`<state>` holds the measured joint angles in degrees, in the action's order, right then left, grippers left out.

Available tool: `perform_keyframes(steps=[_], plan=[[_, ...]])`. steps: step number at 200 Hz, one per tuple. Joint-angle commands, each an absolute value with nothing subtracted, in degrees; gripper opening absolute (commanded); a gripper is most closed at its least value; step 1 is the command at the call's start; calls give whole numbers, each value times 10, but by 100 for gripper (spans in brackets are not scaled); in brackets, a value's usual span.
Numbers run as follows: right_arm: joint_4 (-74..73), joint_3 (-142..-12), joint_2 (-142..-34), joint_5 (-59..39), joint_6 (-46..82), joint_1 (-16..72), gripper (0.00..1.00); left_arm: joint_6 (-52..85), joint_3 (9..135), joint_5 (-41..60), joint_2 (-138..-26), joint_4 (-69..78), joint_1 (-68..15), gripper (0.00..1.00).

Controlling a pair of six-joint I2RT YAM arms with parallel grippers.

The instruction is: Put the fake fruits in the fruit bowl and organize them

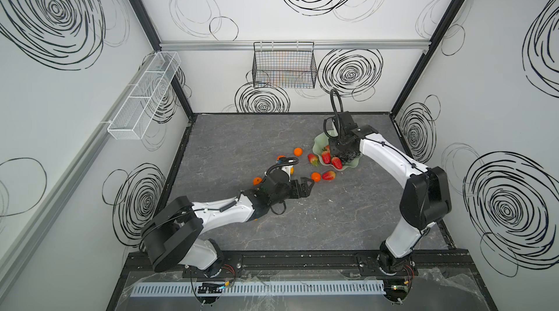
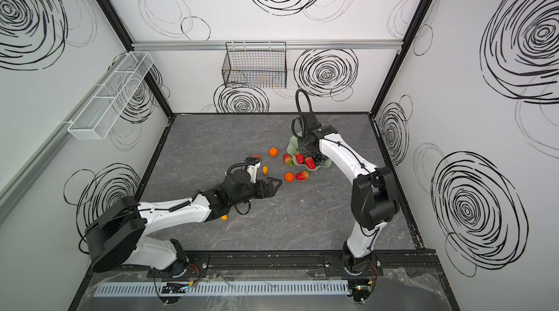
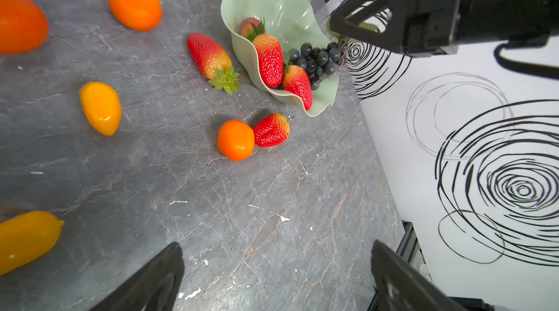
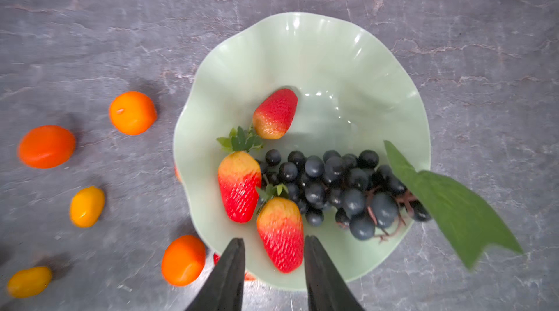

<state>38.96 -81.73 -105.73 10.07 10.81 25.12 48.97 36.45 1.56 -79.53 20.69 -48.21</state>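
The mint fruit bowl point(image 4: 332, 61) holds three strawberries and a dark grape bunch point(image 4: 332, 179) with a green leaf. My right gripper point(image 4: 273, 238) hangs over the bowl's near edge, open, its fingers either side of one strawberry point(image 4: 281, 234) that lies in the bowl with a gap on each side. In both top views this gripper point(image 1: 338, 152) is over the bowl point(image 1: 317, 143). My left gripper point(image 1: 311, 188) is open and empty, just short of a tangerine point(image 1: 315, 176) that touches a strawberry point(image 1: 328, 175). Another strawberry point(image 3: 208, 55) lies against the bowl's outside.
More loose fruit lies left of the bowl: a tangerine point(image 1: 298, 151), a kumquat point(image 3: 100, 108), a tangerine point(image 1: 257, 180) by the left wrist and a kumquat point(image 2: 223, 217) under the left forearm. A black wire basket point(image 1: 284, 66) and a white mesh tray point(image 1: 145, 94) hang on the walls.
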Motion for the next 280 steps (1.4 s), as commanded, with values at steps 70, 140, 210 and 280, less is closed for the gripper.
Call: perform_keyframes(steps=[70,140,210,280], plan=[[305,-645,-924,104,229,358,39,426,317,-77,-668,80,-514,99],[134,-435,-803,11,392,306,49,422,335,-103,-729,119,-579,99],[-14,-347,-830,-113,442,206,61,415,384,-75,-812,191,-567,99],[-52,-367,-906,-92,453,195,64,404,427,-49,-872,208,-549,99]])
